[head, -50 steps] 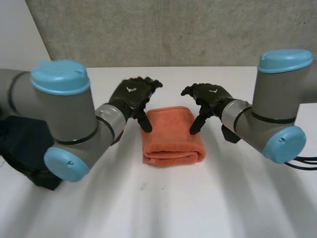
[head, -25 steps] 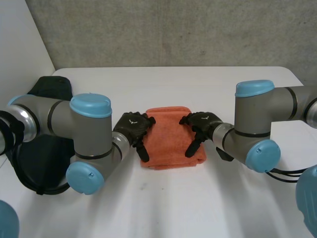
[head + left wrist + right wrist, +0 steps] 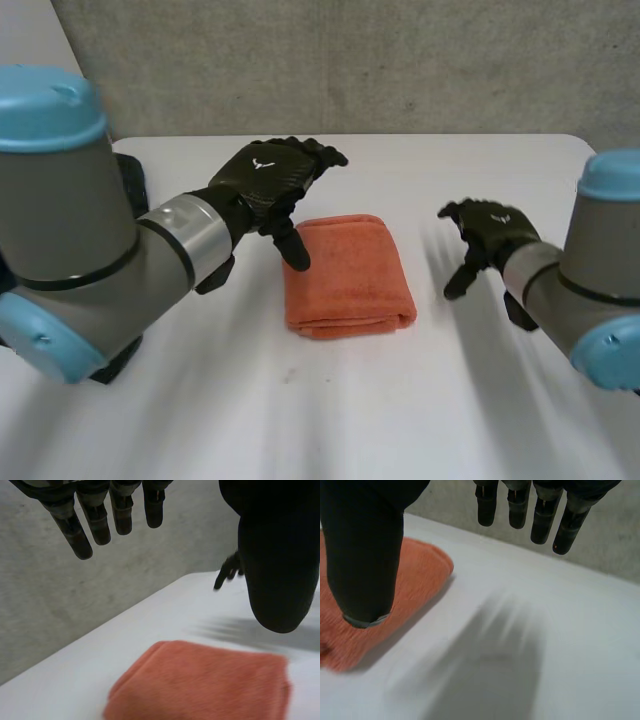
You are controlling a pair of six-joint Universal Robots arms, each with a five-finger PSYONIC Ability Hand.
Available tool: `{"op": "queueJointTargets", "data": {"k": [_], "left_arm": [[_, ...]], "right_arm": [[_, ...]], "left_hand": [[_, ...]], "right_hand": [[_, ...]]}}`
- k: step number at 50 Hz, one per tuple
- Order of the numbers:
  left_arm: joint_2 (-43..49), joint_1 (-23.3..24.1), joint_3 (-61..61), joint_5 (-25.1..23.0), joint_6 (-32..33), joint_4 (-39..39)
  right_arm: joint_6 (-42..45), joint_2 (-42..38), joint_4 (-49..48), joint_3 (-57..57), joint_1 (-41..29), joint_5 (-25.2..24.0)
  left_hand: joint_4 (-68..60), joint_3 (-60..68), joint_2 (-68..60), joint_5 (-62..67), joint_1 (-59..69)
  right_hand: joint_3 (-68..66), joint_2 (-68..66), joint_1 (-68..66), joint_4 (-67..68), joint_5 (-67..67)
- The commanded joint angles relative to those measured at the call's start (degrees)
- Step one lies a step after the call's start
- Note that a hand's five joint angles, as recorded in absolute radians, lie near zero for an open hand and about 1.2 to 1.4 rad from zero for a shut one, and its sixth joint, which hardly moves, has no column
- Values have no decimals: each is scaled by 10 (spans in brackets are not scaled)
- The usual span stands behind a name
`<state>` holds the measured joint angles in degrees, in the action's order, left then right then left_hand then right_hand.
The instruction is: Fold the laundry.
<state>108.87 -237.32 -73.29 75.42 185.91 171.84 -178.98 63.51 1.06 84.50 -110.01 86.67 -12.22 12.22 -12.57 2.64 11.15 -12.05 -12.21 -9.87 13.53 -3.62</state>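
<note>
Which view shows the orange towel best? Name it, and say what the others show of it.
The head view: the whole folded towel lies on the table, all edges visible but for part of the left one, behind the left hand's thumb. The left wrist view shows part of it below the left hand. The right wrist view shows one end, partly behind the thumb of the right hand.

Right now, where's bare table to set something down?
Bare: the white table in front of the folded orange towel, and the strip behind it. Crowded: the open left hand over the towel's far left corner, right hand beside its right edge.
</note>
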Motion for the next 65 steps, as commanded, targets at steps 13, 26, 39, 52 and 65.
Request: {"op": "queueJointTargets", "data": {"k": [13, 26, 39, 52, 65], "left_arm": [[-15, -5, -3, -43, -27, -21], [-14, -7, -3, -42, -28, -21], [-13, -6, -5, -42, -29, -21], [-12, -7, -5, -42, -35, -21], [-11, -7, -10, -42, -42, -20]], "right_arm": [[-127, -111, -27, -2, -32, -84], [-146, -158, -28, -76, -73, -78], [-166, -183, -28, -120, -75, -60], [-182, -231, -27, -192, -74, -60], [-82, -310, 5, -384, 5, -48]], "left_hand": [[-17, 17, -13, 13, 28], [-17, 17, -13, 13, 28], [-19, 19, -15, 14, 29], [-20, 20, -17, 16, 31], [-20, 20, -17, 16, 31]], "right_hand": [[15, 16, -7, -29, 30], [-29, -27, -51, 14, -13], [-122, -120, -143, 107, -106], [-679, -678, -701, 665, -664], [-679, -678, -701, 665, -664]]}}
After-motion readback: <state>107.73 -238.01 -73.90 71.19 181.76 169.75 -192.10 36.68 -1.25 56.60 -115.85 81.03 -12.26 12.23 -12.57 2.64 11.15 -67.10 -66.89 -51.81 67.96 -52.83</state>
